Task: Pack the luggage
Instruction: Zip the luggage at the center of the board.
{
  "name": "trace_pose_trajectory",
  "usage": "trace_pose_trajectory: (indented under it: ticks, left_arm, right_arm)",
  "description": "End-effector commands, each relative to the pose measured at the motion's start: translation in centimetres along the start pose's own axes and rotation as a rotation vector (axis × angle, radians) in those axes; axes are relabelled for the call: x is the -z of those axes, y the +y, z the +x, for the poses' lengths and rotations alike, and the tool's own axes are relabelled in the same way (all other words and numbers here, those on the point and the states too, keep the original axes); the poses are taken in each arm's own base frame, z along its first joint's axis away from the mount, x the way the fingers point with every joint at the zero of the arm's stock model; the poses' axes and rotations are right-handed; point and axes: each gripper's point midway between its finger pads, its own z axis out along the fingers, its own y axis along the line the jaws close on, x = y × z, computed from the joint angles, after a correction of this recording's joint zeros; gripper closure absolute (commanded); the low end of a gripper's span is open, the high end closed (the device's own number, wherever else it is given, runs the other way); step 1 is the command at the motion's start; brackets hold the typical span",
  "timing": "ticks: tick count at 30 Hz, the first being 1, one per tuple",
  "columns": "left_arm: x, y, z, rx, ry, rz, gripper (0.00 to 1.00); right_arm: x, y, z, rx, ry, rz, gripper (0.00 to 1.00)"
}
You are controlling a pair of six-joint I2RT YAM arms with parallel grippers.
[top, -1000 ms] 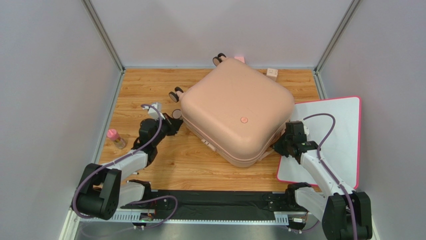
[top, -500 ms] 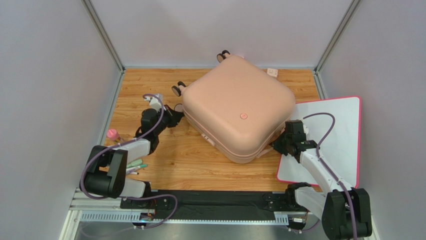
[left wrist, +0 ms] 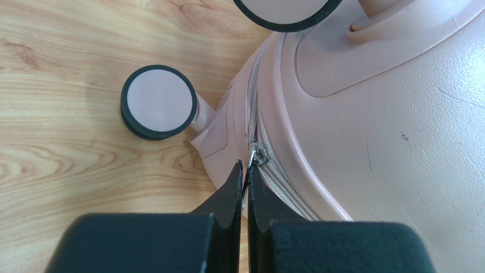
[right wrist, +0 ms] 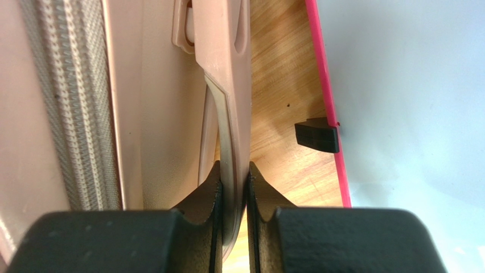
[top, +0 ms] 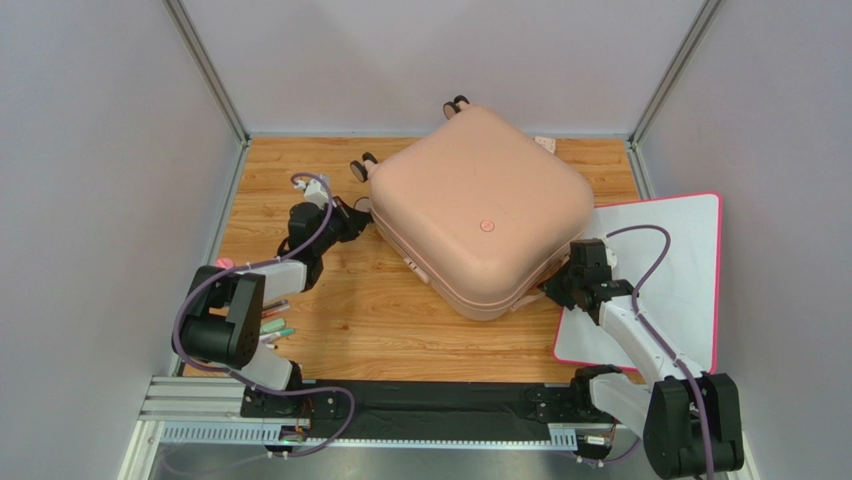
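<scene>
The luggage (top: 478,225) lies closed on the table, between both arms. The right gripper (right wrist: 232,181), at its near-right corner, is clamped on the handle (right wrist: 230,85). The left gripper (left wrist: 245,170), at its left corner beside a wheel (left wrist: 159,108), pinches the zipper pull (left wrist: 257,154).

Top view: suitcase (top: 480,225) hides most of a small pale object (top: 543,144) at upper centre, too small to name; at left, only a pink cap (top: 224,264) and some pen ends (top: 278,329) show past the left arm (top: 222,325). Left wrist view: upper caster wheel (left wrist: 282,7) cut by the top edge, zipper pull (left wrist: 255,154) mostly lost inside the left gripper (left wrist: 245,173). Right wrist view: small black piece (right wrist: 316,135) on the board's pink rim (right wrist: 323,74), unidentifiable.
</scene>
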Motion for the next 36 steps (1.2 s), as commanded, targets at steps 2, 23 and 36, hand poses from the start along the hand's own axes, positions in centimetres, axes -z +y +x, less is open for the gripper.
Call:
trace_pose_trajectory:
  ticks: [2, 23, 36]
  left_arm:
    - [0.3, 8.9, -5.1, 0.015, -0.199, -0.349, 1.0]
    - [8.6, 1.6, -5.9, 0.013, -0.248, -0.165, 0.33]
    - [8.5, -7.2, -11.7, -0.006, -0.214, 0.07, 0.33]
  right_arm:
    - [-0.1, -3.4, -2.0, 0.089, -0.1, 0.148, 1.0]
    - [-4.3, 0.8, -10.0, 0.234, -0.13, 0.231, 1.0]
    - [-9.0, 5.9, -13.6, 0.343, -0.055, 0.17, 1.0]
